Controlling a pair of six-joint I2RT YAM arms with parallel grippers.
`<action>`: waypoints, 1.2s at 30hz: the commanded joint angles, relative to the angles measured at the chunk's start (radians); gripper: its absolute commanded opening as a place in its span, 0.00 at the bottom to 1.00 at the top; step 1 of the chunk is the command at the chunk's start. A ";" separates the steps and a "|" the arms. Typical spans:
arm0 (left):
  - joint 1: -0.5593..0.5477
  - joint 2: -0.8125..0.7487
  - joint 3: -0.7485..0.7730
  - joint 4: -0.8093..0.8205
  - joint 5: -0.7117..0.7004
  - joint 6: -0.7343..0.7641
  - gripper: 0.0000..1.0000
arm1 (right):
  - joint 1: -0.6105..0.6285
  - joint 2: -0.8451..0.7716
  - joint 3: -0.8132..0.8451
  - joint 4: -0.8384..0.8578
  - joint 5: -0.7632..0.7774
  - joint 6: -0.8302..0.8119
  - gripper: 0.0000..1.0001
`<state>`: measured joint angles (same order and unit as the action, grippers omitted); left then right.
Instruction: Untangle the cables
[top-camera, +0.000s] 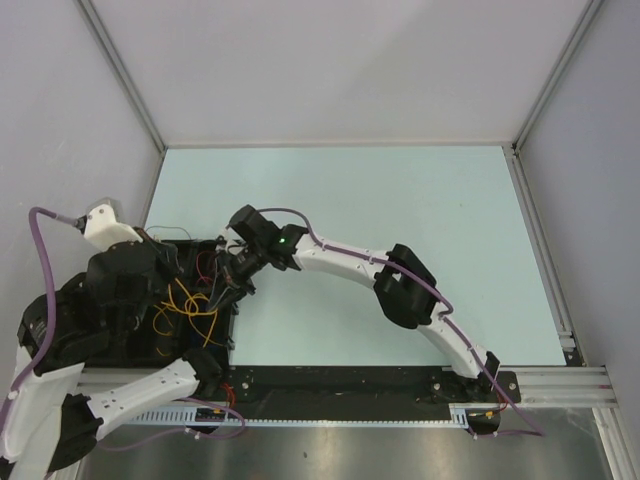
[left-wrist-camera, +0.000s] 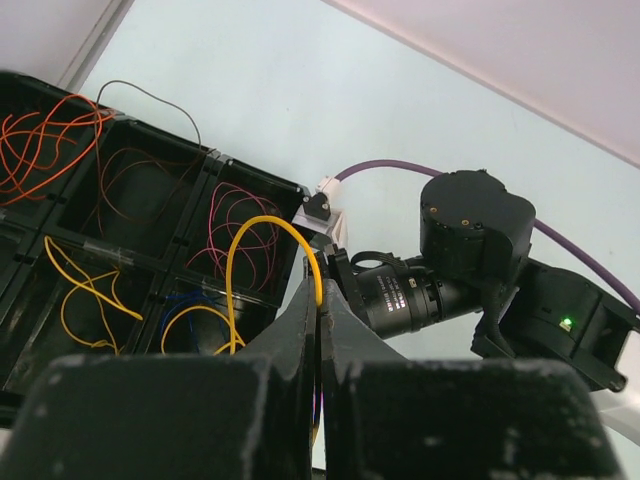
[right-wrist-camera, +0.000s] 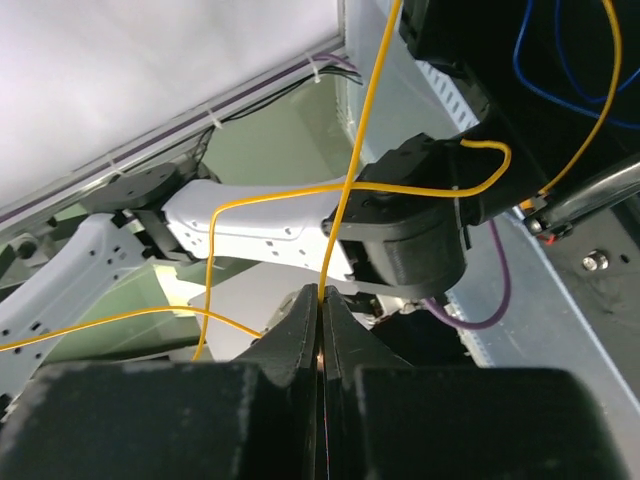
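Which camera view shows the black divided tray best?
Left wrist: the tray shows its compartments and cables plainly. The top view has it dark, half hidden by arms; right wrist shows at most a corner.

Nothing written could be read in any view: no label, brand, number or sign. The right arm's wrist just right of the tray (left-wrist-camera: 215, 165) bore faint pale marks around its barrel (too small and blurred to make out).
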<state>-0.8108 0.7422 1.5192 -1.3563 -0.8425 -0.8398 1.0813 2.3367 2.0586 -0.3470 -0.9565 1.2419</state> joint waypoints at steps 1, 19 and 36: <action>0.004 -0.009 -0.031 -0.112 -0.013 -0.031 0.00 | 0.000 0.032 0.015 -0.024 0.021 -0.053 0.04; 0.004 -0.066 -0.218 -0.110 -0.001 -0.101 0.00 | -0.073 -0.019 0.081 -0.234 0.111 -0.209 0.68; 0.056 -0.034 -0.333 -0.112 0.022 -0.156 0.00 | -0.412 -0.488 -0.241 -0.569 0.262 -0.490 0.70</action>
<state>-0.7807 0.6838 1.2152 -1.3563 -0.8326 -0.9493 0.7227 1.9862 1.8980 -0.8471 -0.7151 0.8104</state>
